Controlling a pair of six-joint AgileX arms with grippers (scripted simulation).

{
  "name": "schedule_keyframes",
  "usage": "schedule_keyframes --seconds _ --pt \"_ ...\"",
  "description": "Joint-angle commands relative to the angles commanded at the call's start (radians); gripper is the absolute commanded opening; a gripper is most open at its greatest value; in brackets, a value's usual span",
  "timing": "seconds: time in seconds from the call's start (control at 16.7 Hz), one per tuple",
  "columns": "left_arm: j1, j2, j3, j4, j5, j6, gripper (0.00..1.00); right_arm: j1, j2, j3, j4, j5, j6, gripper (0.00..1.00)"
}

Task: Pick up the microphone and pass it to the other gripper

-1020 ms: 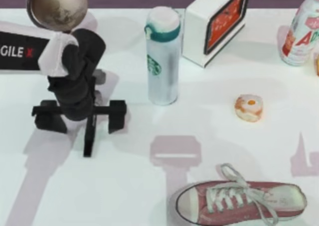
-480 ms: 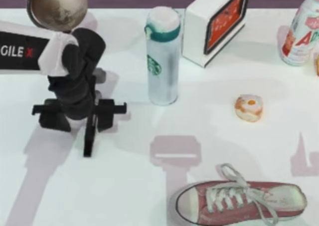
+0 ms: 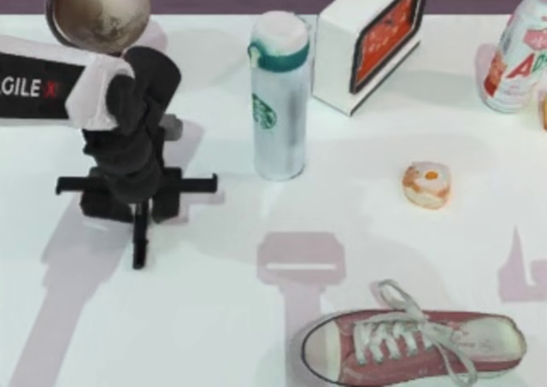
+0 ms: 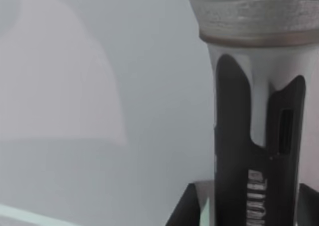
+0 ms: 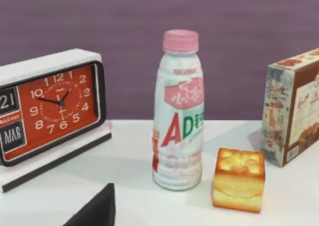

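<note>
One microphone (image 3: 139, 233), black handle and grey mesh head, at nine o'clock; left gripper (image 3: 137, 195) closed around it. One tumbler (image 3: 279, 96), one shoe (image 3: 410, 344).

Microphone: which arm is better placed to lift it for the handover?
Left. The left gripper is already at the microphone, jaws closed around its black handle at the table's left. The right arm is out of the top view, far off.
</note>
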Motion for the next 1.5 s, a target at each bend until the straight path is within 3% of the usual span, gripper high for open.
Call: schedule_keyframes --seconds 0.24,0.48,0.72,1.2,1.5 --pt "0.0 -0.06 0.019 -0.015 -0.014 0.018 0.0 0.0 0.0 0.0 0.0 0.0 0.0 1.0" --pt "0.001 -0.084 -0.01 0.124 0.045 0.052 0.0 0.0 0.0 0.0 0.0 0.0 0.0 1.0" --pt "0.011 -0.138 -0.084 0.418 0.153 0.111 0.0 0.0 0.0 0.0 0.0 0.0 0.0 1.0" --pt "0.037 -0.31 -0.297 1.176 0.412 0.259 0.0 0.0 0.0 0.0 0.0 0.0 0.0 1.0" --pt "0.05 -0.415 -0.377 1.421 0.514 0.325 0.0 0.0 0.0 0.0 0.0 0.0 0.0 1.0"
